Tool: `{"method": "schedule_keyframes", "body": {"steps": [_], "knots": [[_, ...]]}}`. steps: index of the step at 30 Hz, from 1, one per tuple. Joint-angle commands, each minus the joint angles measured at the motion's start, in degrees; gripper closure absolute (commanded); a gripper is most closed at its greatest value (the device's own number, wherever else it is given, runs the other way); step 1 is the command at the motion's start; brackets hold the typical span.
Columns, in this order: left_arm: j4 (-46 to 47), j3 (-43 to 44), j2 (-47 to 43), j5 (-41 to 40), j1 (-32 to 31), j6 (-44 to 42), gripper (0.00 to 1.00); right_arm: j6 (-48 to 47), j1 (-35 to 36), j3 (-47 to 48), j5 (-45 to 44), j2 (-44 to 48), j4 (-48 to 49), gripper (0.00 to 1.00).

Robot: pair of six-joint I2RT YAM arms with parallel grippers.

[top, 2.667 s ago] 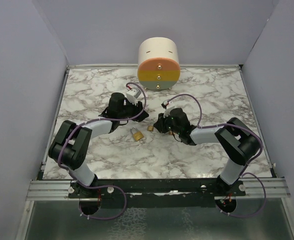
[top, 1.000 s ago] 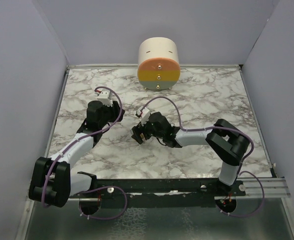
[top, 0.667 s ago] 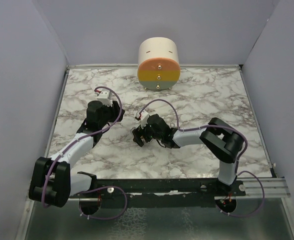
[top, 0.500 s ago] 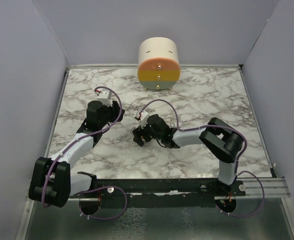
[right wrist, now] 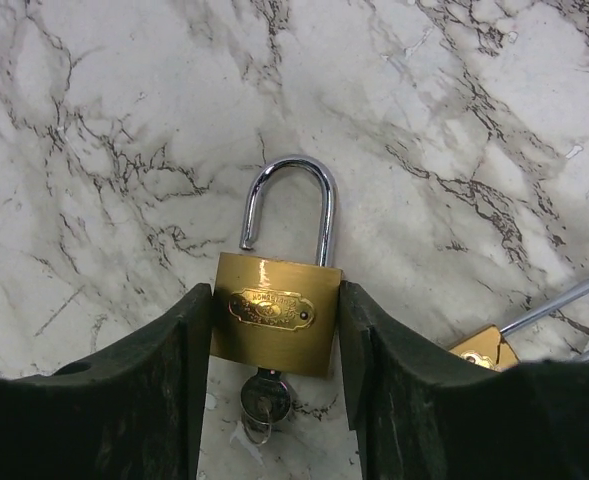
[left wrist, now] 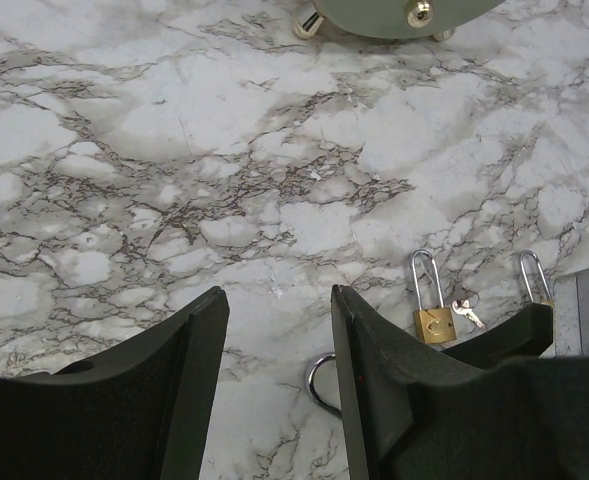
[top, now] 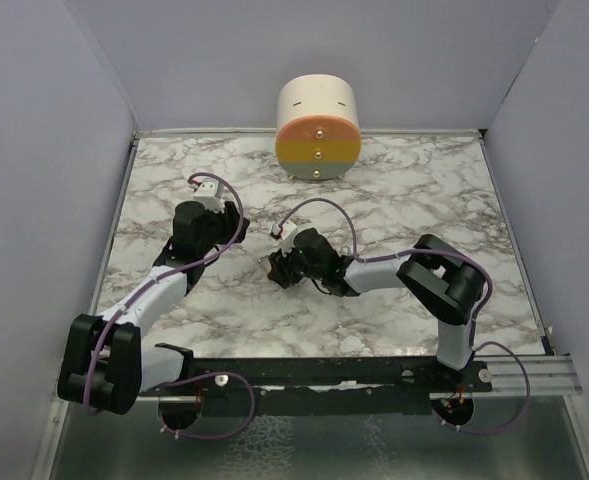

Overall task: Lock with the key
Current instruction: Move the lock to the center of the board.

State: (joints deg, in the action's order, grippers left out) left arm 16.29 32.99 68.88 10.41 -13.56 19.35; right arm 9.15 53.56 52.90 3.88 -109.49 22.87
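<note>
In the right wrist view a brass padlock (right wrist: 274,318) lies flat on the marble, its steel shackle (right wrist: 292,195) sprung open at the left leg. A key (right wrist: 263,398) sticks out of its bottom. My right gripper (right wrist: 274,290) is shut on the padlock body, one finger pressed against each side. From above, the right gripper (top: 280,268) sits low at the table's middle and covers the lock. My left gripper (left wrist: 277,295) hovers open over bare marble, holding nothing, and stands at the left (top: 224,222) in the top view.
Two smaller long-shackle padlocks (left wrist: 429,312) (left wrist: 534,282) with a tiny key (left wrist: 466,312) lie to the right of my left fingers. A steel shackle loop (left wrist: 319,378) peeks out beside the right finger. A round drawer unit (top: 318,125) stands at the back.
The right gripper shifted slightly left and its fingers closed in against the padlock's sides. The left arm, which pulled back to the left earlier, has held still over the last second.
</note>
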Motion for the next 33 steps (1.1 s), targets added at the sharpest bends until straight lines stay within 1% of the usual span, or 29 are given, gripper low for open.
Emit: {"method": "schedule_keyframes", "body": {"steps": [1,3,5,16,18,20,22,27,31,33], "knots": [[2.07,-0.39,-0.59,-0.13,0.29,0.48,0.51,1.71,0.39,-1.51,1.64,-0.19,0.83,0.64],[2.07,-0.39,-0.61,-0.07,0.29,0.56,0.51,2.08,0.46,-1.64,1.32,-0.30,0.39,0.80],[2.07,-0.39,-0.68,-0.04,0.31,0.56,0.51,2.05,0.36,-1.10,1.41,-0.91,-0.55,0.90],[2.09,-0.67,-1.38,-0.18,0.42,0.61,0.51,2.45,0.38,-1.45,3.55,-1.85,-1.96,0.94],[2.04,-0.58,-1.34,-0.05,0.38,0.60,0.51,2.66,0.40,-1.31,4.00,-2.09,-2.07,0.90],[2.06,-0.62,-1.29,-0.04,0.42,0.64,0.51,2.92,0.43,-1.29,4.07,-2.43,-2.22,0.76],[1.93,-0.49,-1.29,-0.12,0.38,0.57,0.51,3.42,0.44,-1.67,3.76,-2.33,-1.78,0.71],[1.51,-0.40,-1.29,-0.25,0.38,0.38,0.51,3.92,0.45,-1.67,3.23,-1.11,-1.21,0.69],[1.40,-0.39,-1.29,-0.44,0.39,0.40,0.51,3.84,0.44,-0.62,4.59,-1.11,-2.21,0.64],[1.37,-0.39,-1.25,-0.57,0.40,0.35,0.51,4.04,0.42,-0.37,5.17,-1.54,-1.96,0.63]]}}
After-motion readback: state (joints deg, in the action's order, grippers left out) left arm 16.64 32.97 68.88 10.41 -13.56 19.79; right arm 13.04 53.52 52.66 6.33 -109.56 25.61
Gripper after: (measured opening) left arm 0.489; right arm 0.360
